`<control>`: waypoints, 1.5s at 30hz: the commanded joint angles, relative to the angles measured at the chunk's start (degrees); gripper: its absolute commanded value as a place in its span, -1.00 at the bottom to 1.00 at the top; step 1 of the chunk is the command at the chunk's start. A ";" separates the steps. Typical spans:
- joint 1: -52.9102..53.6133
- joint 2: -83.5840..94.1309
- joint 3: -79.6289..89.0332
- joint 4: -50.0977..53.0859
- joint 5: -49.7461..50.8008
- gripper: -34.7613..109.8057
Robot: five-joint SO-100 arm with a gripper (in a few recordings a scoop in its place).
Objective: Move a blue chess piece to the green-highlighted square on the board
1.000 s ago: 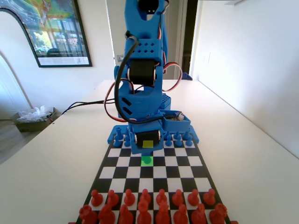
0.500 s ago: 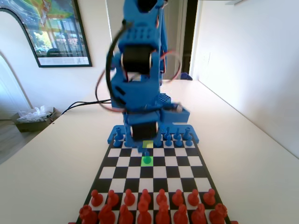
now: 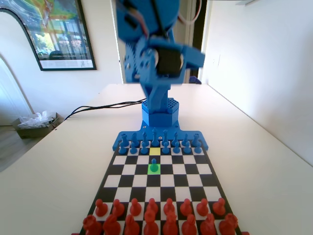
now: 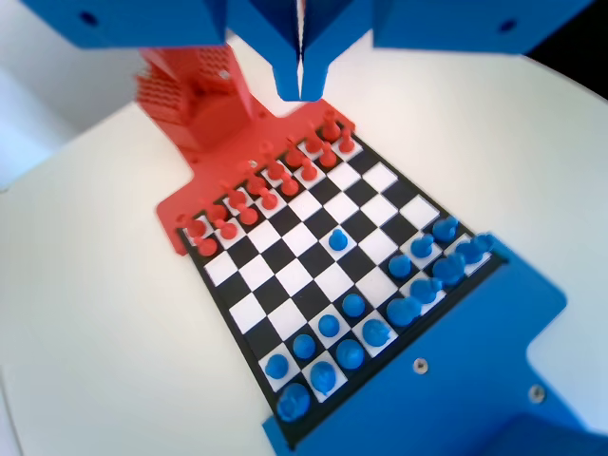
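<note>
The small blue plastic pawn with the round head and flared base (image 3: 154, 167) stands upright on the bright lime-green square (image 3: 148, 172), two rows nearer than the pale yellow cell (image 3: 154, 151) and well clear of the other blue pieces (image 3: 159, 143) lined up at the far end of the narrow black-and-white chequered board (image 3: 128, 180). From the wrist view the same pawn (image 4: 337, 239) sits alone on a white square toward the middle of the board, with nothing touching it. The red pieces (image 3: 156, 215) crowd the near end in the fixed view, untouched.

The blue arm's two-finger tool (image 4: 300, 84) hangs high above the board, its jaws pressed together with only a thin line between them and nothing held. In the fixed view the arm is blurred and lifted well off the white surface (image 3: 254, 161). I'd judge the placing done: the pawn rests where it was wanted, and the tool is up out of the way, so it cannot knock anything over.
</note>
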 commanded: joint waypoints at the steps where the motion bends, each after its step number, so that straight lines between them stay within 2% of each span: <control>1: -1.23 7.47 -5.80 5.62 -7.21 -0.50; 11: -1.58 24.96 -3.34 15.03 -31.64 -0.50; 18: -0.26 35.68 5.89 13.97 -42.19 -0.50; 29: -0.53 44.47 16.08 10.81 -43.95 -0.50; 45: -1.49 49.92 17.31 7.65 -43.59 -0.50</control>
